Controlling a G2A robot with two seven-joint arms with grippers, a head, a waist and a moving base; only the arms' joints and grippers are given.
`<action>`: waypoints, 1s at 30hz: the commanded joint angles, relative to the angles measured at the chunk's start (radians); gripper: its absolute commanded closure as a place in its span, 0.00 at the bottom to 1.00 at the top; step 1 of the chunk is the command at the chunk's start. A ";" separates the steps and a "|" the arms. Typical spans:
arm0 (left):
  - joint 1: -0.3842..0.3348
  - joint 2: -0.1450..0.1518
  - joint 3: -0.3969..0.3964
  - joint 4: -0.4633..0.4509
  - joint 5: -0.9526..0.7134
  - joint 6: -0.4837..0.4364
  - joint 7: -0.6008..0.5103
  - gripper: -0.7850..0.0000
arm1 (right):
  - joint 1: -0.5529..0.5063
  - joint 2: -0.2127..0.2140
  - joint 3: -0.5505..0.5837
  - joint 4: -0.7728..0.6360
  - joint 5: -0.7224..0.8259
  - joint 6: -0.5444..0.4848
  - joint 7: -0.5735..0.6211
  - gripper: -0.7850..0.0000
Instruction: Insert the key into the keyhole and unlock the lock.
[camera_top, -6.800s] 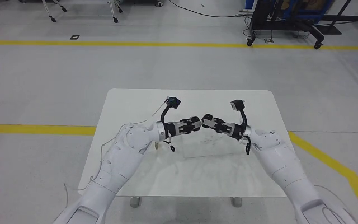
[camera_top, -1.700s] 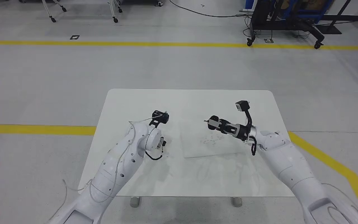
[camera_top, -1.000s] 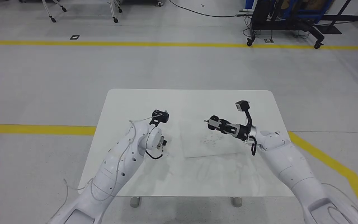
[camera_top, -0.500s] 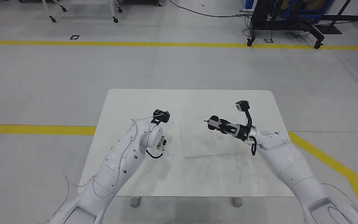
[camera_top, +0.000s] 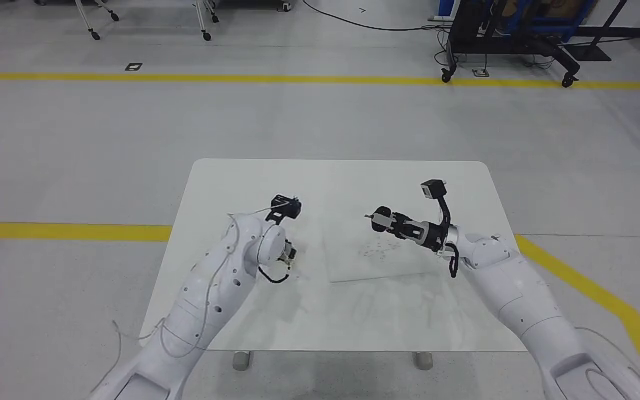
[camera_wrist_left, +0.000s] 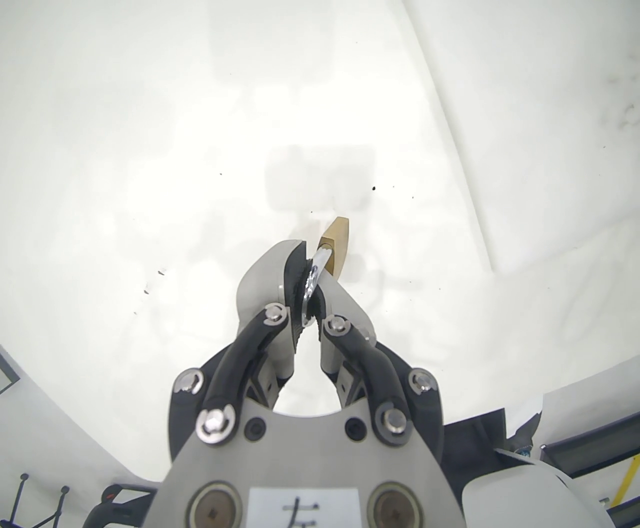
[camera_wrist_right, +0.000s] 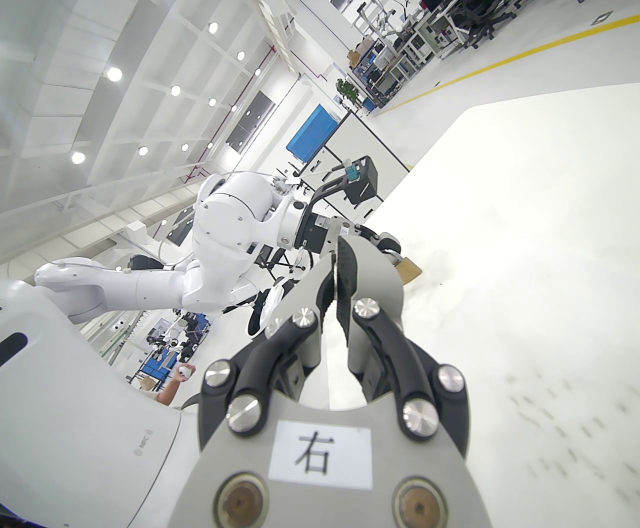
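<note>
My left gripper (camera_wrist_left: 311, 265) is shut on the silver shackle (camera_wrist_left: 314, 280) of a small brass padlock (camera_wrist_left: 336, 244). The padlock's body points down at the white table (camera_top: 230, 200), just above it or touching; I cannot tell which. In the top view the left gripper (camera_top: 286, 252) points down at the table's left-centre. My right gripper (camera_top: 377, 217) hovers above the table's middle, aimed toward the left arm. Its fingers (camera_wrist_right: 350, 260) are pressed together, and I cannot tell whether a key sits between them. From the right wrist view the padlock (camera_wrist_right: 409, 270) hangs under the left gripper.
A thin white sheet (camera_top: 400, 262) with small dark marks lies on the table's centre and right, its edge (camera_wrist_left: 465, 165) just beside the padlock. Yellow floor lines and carts lie beyond the table.
Earlier the two grippers met tip to tip over the table's middle. They have since parted: the left arm drew back left and turned downward. Over the last second it only shifted slightly; the right arm kept still.
</note>
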 joint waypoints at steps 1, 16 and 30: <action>0.016 0.002 -0.015 -0.021 -0.019 -0.013 0.045 1.00 | 0.000 0.000 0.000 0.000 0.000 0.000 0.000 1.00; 0.147 0.013 -0.138 -0.021 -0.266 -0.297 0.568 1.00 | 0.000 0.000 0.000 0.000 0.000 0.000 0.000 1.00; 0.177 -0.009 -0.207 0.191 -0.783 -0.515 0.789 1.00 | 0.006 -0.065 -0.076 -0.008 -0.054 0.063 -0.266 1.00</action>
